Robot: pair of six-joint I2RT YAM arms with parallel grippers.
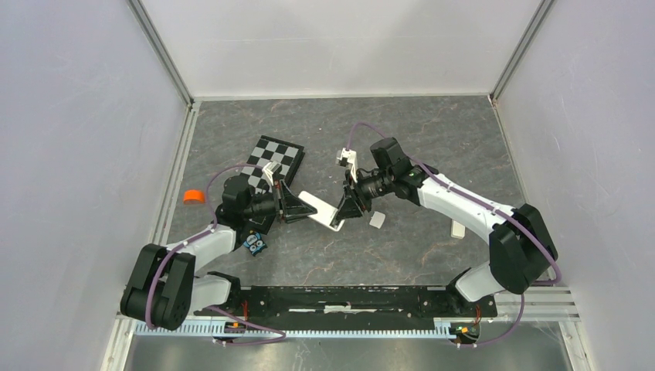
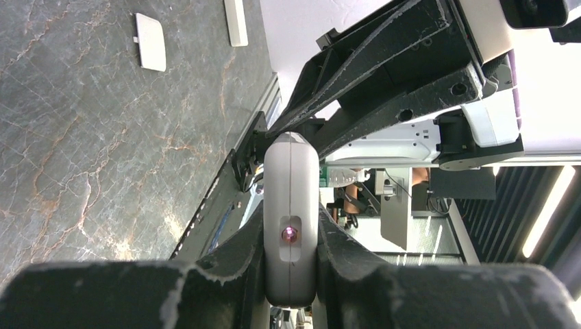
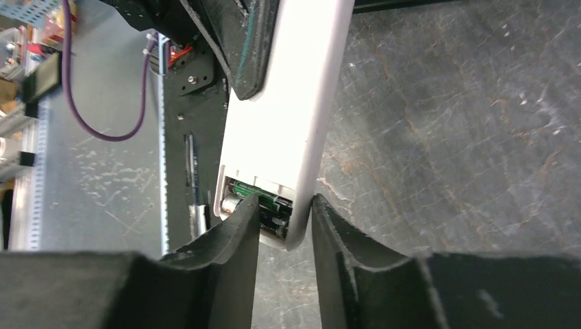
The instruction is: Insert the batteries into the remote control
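1 remote [image 1: 318,210], 1 chessboard [image 1: 276,158], 1 blue toy [image 1: 255,243]

light: bright, even, overhead | shadows: faint | glare: ceiling strip lights [image 2: 548,205] blown out | focus: wrist-view foregrounds soft

Batteries [image 3: 269,200] sit half hidden behind the right gripper [image 3: 284,205]; beyond it, the remote [image 3: 294,103] is cut off by the frame's top edge.

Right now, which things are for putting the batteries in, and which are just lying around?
For the job:
remote control, gripped by the left claw, with the right claw at its open end
batteries, sitting in its compartment

Just lying about:
checkered board
orange thing
blue toy
small white square piece, maybe the lid, hard to tell
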